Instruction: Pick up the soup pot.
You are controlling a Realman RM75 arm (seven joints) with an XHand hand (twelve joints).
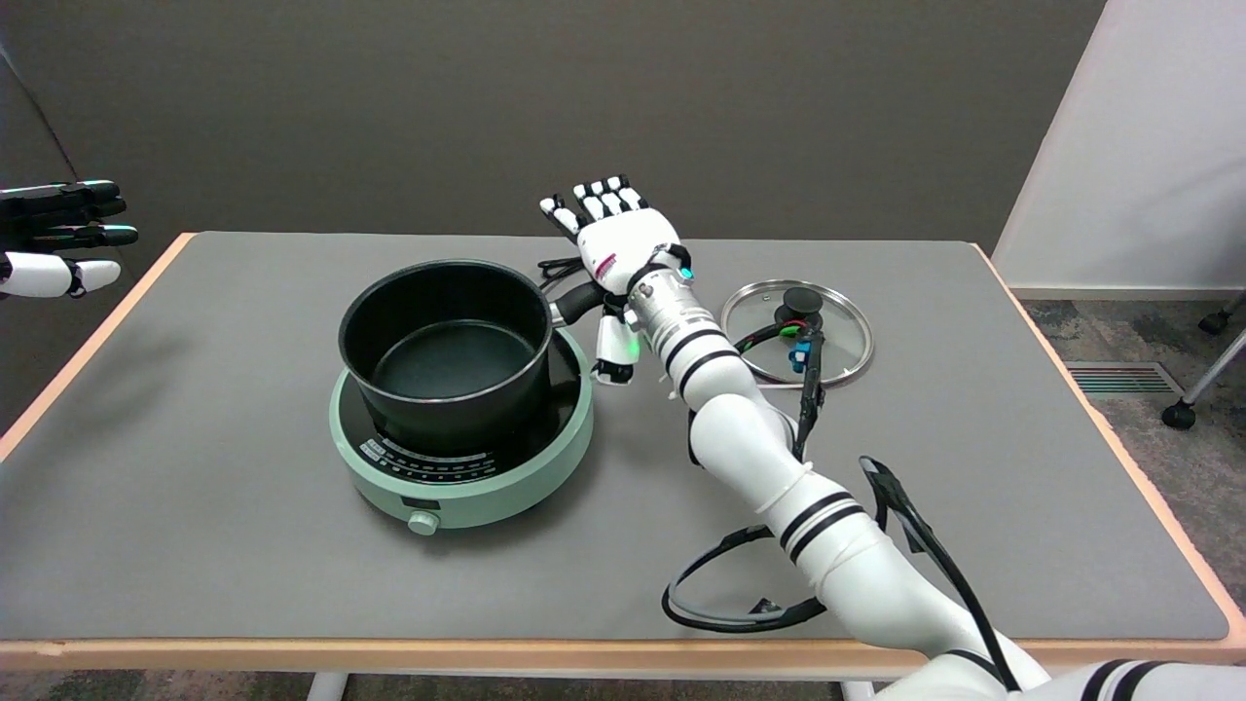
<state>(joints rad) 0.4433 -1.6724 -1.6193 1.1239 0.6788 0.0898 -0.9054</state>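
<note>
The black soup pot (446,343) stands empty on a mint-green round cooker (487,482) left of the table's centre. Its black handle (580,300) points right and runs in under my right hand (623,248). That hand hovers at the handle with its fingers stretched out toward the far side, and its thumb (616,352) hangs down on the near side of the handle. The fingers are not wrapped around the handle. Whether the palm touches the handle is hidden.
A glass lid (837,336) with a black knob lies flat to the right of the hand. The idle left hand (58,239) hangs in the air at the upper left. A black cable runs behind the pot, and black cable loops hang off my right forearm.
</note>
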